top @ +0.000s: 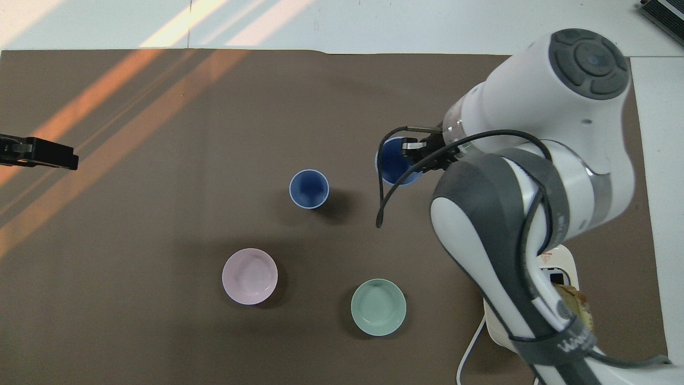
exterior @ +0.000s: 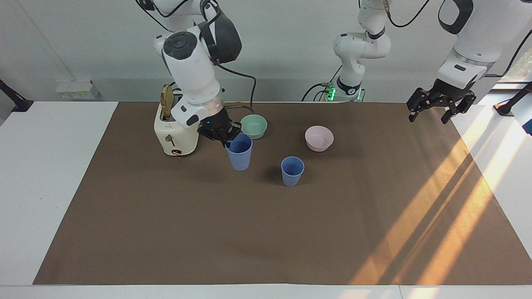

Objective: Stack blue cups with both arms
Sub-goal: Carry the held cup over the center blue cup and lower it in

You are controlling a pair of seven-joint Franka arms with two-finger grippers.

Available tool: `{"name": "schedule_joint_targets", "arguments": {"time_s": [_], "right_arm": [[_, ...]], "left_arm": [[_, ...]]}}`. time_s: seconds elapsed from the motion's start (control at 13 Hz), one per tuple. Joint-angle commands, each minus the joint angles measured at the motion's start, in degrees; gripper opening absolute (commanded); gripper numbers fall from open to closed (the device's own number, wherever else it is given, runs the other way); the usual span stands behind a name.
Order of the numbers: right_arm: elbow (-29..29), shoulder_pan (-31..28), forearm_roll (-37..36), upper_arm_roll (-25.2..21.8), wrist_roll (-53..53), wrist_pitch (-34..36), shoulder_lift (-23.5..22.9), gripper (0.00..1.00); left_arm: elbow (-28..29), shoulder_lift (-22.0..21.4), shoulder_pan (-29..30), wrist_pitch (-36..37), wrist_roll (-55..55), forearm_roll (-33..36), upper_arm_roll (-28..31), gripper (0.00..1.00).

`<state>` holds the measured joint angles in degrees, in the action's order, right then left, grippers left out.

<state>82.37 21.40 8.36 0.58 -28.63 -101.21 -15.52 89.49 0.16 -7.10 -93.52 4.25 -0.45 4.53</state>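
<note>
One blue cup (exterior: pixel 292 170) stands upright on the brown mat near the table's middle; it also shows in the overhead view (top: pixel 309 189). My right gripper (exterior: pixel 226 138) is shut on the rim of the second blue cup (exterior: pixel 240 156) and holds it upright above the mat, between the toaster and the standing cup. In the overhead view this gripper (top: pixel 412 155) grips the held cup (top: pixel 393 167) at its edge. My left gripper (exterior: pixel 432 110) waits open and empty in the air over the left arm's end of the table; its tip shows in the overhead view (top: pixel 38 153).
A mint-green bowl (exterior: pixel 253 126) (top: pixel 378 307) and a pink bowl (exterior: pixel 318 138) (top: pixel 249 276) sit nearer to the robots than the standing cup. A cream toaster (exterior: pixel 176 133) (top: pixel 561 272) with a bread slice stands near the right arm's base.
</note>
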Motion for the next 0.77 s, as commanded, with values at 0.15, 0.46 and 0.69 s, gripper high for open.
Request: {"name": "schedule_joint_targets", "arguments": {"time_s": [0.15, 0.46, 0.69], "right_arm": [[-7.8, 7.8, 1.0, -0.1, -7.1, 0.9, -4.0, 0.0], [-7.1, 10.0, 0.7, 0.6, -7.5, 0.8, -4.2, 0.0], [-4.9, 11.0, 0.4, 0.5, -7.5, -3.2, -5.9, 0.0]], "left_arm": [[-1.6, 0.4, 0.8, 2.4, -1.0, 0.1, -0.5, 1.0], [-1.4, 0.3, 0.8, 3.0, -0.9, 0.1, -0.5, 1.0], [-1.3, 0.1, 0.8, 3.7, -1.0, 0.2, -0.5, 1.0]]}}
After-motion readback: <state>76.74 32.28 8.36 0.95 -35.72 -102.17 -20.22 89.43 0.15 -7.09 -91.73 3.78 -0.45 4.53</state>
